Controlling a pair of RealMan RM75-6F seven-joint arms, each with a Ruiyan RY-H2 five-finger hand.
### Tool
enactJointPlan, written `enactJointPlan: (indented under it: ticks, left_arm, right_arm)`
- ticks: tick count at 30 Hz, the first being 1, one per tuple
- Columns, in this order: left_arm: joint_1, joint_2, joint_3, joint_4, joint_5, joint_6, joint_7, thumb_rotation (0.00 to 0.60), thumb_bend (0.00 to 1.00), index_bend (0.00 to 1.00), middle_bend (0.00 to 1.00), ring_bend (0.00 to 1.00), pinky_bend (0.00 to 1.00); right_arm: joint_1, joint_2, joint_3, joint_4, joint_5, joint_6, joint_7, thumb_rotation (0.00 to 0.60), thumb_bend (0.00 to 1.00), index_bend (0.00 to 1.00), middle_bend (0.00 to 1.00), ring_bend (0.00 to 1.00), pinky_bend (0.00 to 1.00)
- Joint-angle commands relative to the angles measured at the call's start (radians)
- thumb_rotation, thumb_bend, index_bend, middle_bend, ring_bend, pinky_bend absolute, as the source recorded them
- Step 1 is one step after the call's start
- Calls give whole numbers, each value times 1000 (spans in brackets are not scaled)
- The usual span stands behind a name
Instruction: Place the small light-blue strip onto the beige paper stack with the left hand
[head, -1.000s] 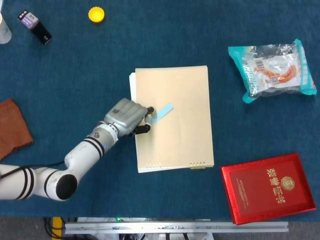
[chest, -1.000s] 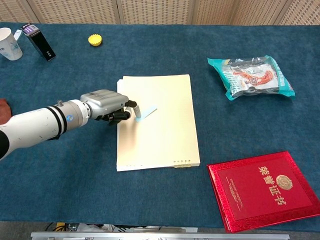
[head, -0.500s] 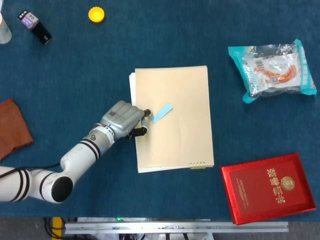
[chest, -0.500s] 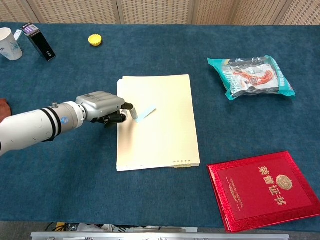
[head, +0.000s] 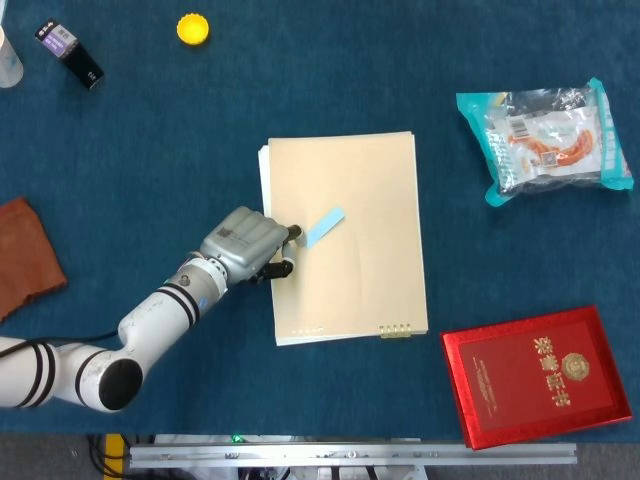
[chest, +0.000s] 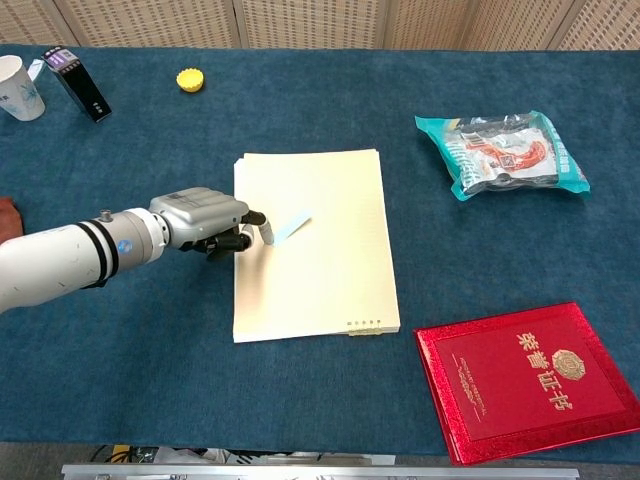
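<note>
The small light-blue strip (head: 325, 225) (chest: 290, 224) lies flat on the upper left part of the beige paper stack (head: 360, 270) (chest: 330, 270). My left hand (head: 248, 243) (chest: 205, 219) is at the stack's left edge, just left of the strip. It holds nothing. Its fingertips (head: 293, 233) reach just over the edge and stop a little short of the strip's lower end, and the thumb is set apart below them. My right hand is outside both views.
A red booklet (head: 540, 375) lies at the front right and a snack bag (head: 545, 140) at the back right. A yellow cap (head: 193, 29), a black box (head: 70, 54) and a paper cup (chest: 20, 88) sit at the back left. A brown cloth (head: 22, 255) lies at the left edge.
My left hand has drawn back a little to the left, away from the strip. The strip stays on the paper.
</note>
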Motion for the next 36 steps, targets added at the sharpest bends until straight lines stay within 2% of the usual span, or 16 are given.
enactJointPlan:
  ticks: [1,18,28,36]
  left_arm:
    - [-1,-3,-1,3,-3,-2,0,0,775,247,786,798,698]
    - [-3,-12,2,-2,-1,-8,5,1,774,248,784,798,698]
    - [-4,7,-22,-14,-1,3,-15,0,774,248,784,798,698]
    - [-20,-18,-30,16,-28,-16,-11,1,773,247,783,798,698]
  right_arm:
    - [-1,1,0,-1,0,1,-1,600,336,459,407,457,369]
    - [-2,2,0,-1,4,-1,-1,600,336,459,408,458,369]
    - [-1,1,0,1,5,-2,0,600,336,459,408,458,369]
    - [-1,0,1,0,7,-4,-4,600,336,459,408,458,369]
